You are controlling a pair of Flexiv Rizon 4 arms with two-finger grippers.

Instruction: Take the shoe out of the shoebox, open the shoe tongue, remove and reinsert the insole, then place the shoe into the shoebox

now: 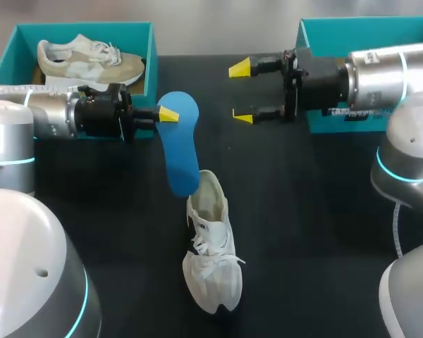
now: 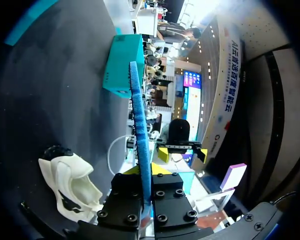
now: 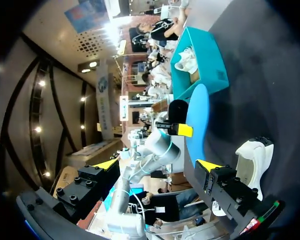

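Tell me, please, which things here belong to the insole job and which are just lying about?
Job: white shoe; blue insole, held in left gripper; right teal shoebox, probably.
Lying about: left teal shoebox; beige shoe inside it.

**Your left arm** and **right arm**: silver-grey cylindrical links with rounded joint shells, each shell edged by a thin glowing cyan ring. Each forearm ends in a black wrist housing. These carry your left gripper and right gripper, each with two black fingers capped by bright yellow wedge tips. In your left wrist view, note the black finger mounts, studded with round socket-head screws. A thin white cable runs beside the right arm's lower shells.
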